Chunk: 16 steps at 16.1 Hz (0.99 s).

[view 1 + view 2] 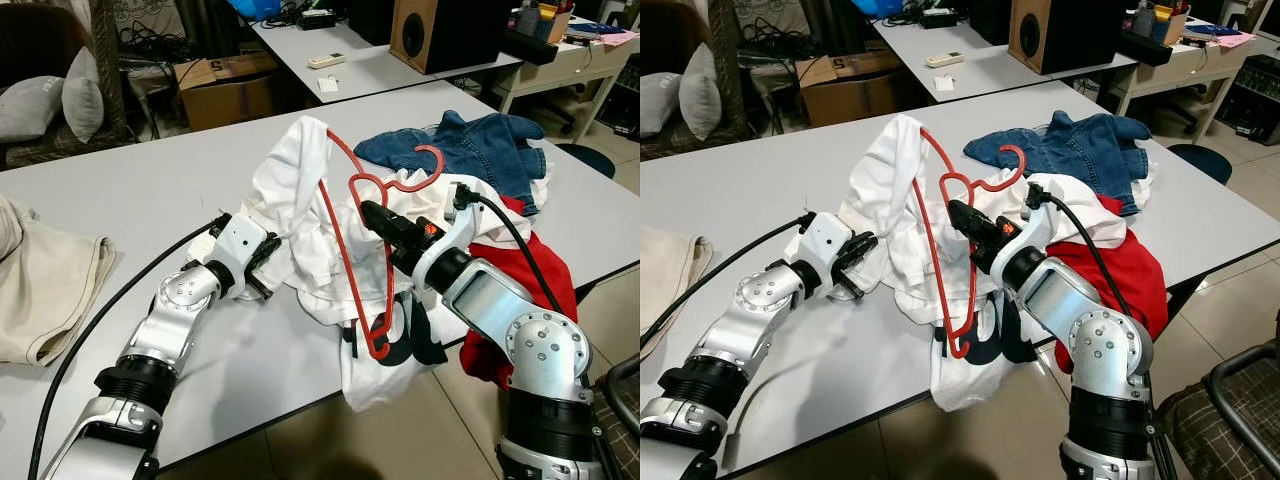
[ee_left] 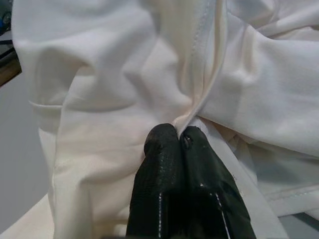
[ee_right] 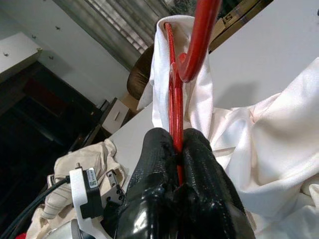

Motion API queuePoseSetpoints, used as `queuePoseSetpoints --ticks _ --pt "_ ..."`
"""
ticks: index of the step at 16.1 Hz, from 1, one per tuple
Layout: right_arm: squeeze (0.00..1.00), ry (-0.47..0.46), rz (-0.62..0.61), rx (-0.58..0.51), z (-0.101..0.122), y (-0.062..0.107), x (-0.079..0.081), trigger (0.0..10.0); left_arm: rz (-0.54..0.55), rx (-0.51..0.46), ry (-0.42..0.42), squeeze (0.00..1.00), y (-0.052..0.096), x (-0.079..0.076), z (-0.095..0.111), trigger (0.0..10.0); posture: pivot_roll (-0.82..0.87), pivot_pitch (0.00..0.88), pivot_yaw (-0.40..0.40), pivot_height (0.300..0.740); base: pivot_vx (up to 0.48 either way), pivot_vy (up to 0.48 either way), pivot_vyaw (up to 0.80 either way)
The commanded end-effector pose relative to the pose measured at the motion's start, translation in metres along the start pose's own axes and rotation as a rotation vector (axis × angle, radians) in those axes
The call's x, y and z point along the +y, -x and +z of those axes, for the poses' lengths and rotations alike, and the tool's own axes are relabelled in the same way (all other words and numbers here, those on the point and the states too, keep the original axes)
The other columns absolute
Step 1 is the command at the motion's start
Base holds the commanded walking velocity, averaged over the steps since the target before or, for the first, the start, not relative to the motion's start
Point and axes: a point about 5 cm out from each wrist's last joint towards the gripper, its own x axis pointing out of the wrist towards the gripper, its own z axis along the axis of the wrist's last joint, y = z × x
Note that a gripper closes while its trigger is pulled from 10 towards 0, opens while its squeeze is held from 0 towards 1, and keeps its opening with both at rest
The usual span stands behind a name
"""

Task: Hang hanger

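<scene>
Two grippers at work over grey table (image 1: 150, 190); tiled floor below near edge. Room: second table (image 1: 400, 65) behind, with remote (image 1: 326, 60) and speaker (image 1: 440, 30); cardboard box (image 1: 225, 90) on floor between tables; wicker chair with grey cushion (image 1: 80, 95) at far left; beige cloth (image 1: 45, 290) on table's left end, well apart from pile.

Clothes pile mid-table: white shirt (image 1: 300, 200) draped toward near edge, jeans (image 1: 470, 150) behind it, red cloth (image 1: 530, 270) at right, hanging partly over edge.

Red hanger (image 1: 350, 250): raised off table, tilted, hook (image 1: 425, 165) pointing toward jeans, one shoulder tucked inside shirt's neck, lower end near table edge in front of shirt's dark print.

Right gripper (image 1: 375, 215): at hanger's neck, just below hook. Right wrist view: both fingers (image 3: 199, 164) pressed together with red bar (image 3: 174, 104) pinched between them; shirt fabric looped over hanger's top end beyond.

Left gripper (image 1: 268, 255): at shirt's left edge, low on table. Left wrist view: fingertips (image 2: 164, 144) closed tight, pinching fold of white fabric along a seam (image 2: 209, 74); cloth pulled into ridge running away from tips.

Black cable (image 1: 110, 310) trailing across table along left arm.
</scene>
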Motion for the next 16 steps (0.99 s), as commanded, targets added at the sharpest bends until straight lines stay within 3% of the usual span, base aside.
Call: queuePoseSetpoints --ticks 1,4,7,12,15,16 --pt "0.0 0.015 0.027 -0.013 0.005 -0.001 0.006 10.0 0.016 -0.017 0.008 0.0 0.0 0.004 0.004 0.0 -0.04 0.0 0.074 0.74 0.0 0.0 0.0" --pt "0.0 0.016 0.019 -0.017 0.004 -0.001 0.006 10.0 -0.005 -0.032 0.02 0.0 0.0 0.001 0.007 0.0 -0.04 0.0 0.076 0.74 0.0 0.0 0.0" --pt "0.0 -0.007 -0.009 -0.092 0.015 -0.004 0.002 10.0 -0.05 -0.096 0.065 0.0 0.011 0.002 0.021 0.0 -0.03 0.0 0.07 0.74 0.0 0.0 0.0" --pt "0.0 -0.157 -0.013 -0.228 0.038 -0.03 -0.003 10.0 -0.135 -0.141 0.122 0.0 0.022 0.001 0.044 0.0 -0.01 0.0 0.058 0.74 0.0 0.0 0.0" --pt "0.0 -0.318 -0.02 -0.323 0.052 -0.045 -0.009 10.0 -0.237 -0.117 0.138 0.0 0.027 -0.004 0.053 0.0 0.01 0.0 0.054 0.74 0.0 0.0 0.0" --pt "0.0 -0.335 -0.026 -0.341 0.056 -0.05 -0.01 10.0 -0.274 -0.127 0.175 0.0 0.03 -0.007 0.059 0.0 0.01 0.0 0.055 0.74 0.0 0.0 0.0"
